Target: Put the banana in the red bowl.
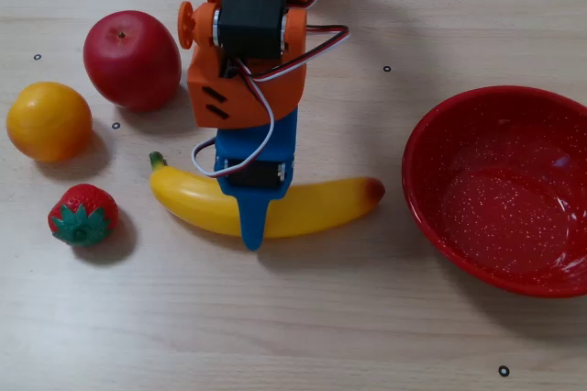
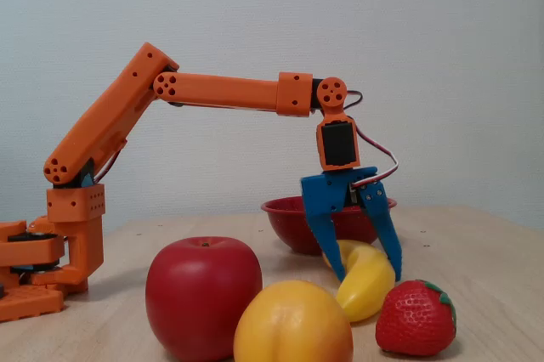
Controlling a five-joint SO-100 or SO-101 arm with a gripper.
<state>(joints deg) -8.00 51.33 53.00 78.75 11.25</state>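
Reaching down with the gripper (image 2: 365,270), jaws spread wide on both sides of the banana (image 1: 312,207) lying on the table (image 1: 275,336), left of the red bowl (image 1: 431,143). Better squeezing at its middle, slowly.

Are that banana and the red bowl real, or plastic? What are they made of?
The banana looks like plastic: its yellow skin is glossy, smooth and evenly coloured, with bright highlights. The red bowl has a hard, shiny surface with fine white speckles inside; it could be enamelled metal or plastic, which the pictures cannot settle.
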